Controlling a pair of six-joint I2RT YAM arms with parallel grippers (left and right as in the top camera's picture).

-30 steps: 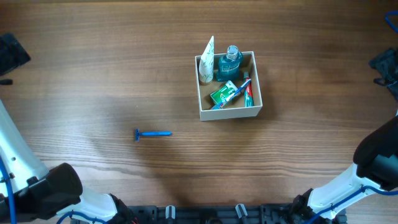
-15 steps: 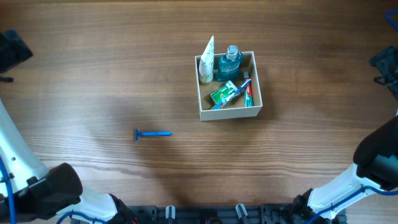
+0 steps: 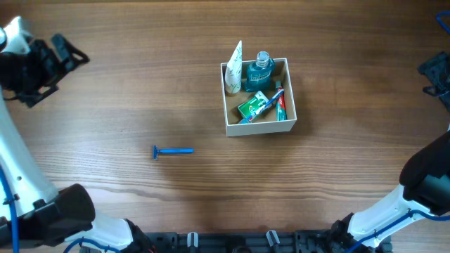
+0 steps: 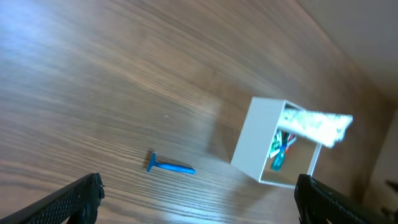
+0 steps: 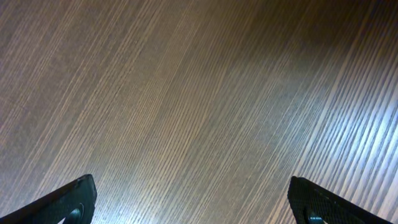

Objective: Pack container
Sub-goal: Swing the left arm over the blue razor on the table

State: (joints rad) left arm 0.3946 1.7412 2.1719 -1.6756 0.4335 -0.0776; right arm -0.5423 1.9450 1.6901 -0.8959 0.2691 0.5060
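Shows the left gripper [image 4: 202, 202] gaping wide and empty, raised above the far-left corner of the wooden table [image 3: 140, 84]. Shows the right gripper [image 5: 196, 202] spread just as wide, holding nothing, over bare wood grain at the right edge. Places the container [image 3: 260, 126] right of centre, upright, carrying a white tube [image 3: 234, 67], a teal bottle [image 3: 259, 74] and a green box [image 3: 252, 105]. Leaves a blue razor [image 3: 172, 150] flat on the table, well apart, toward the container's near-left side.
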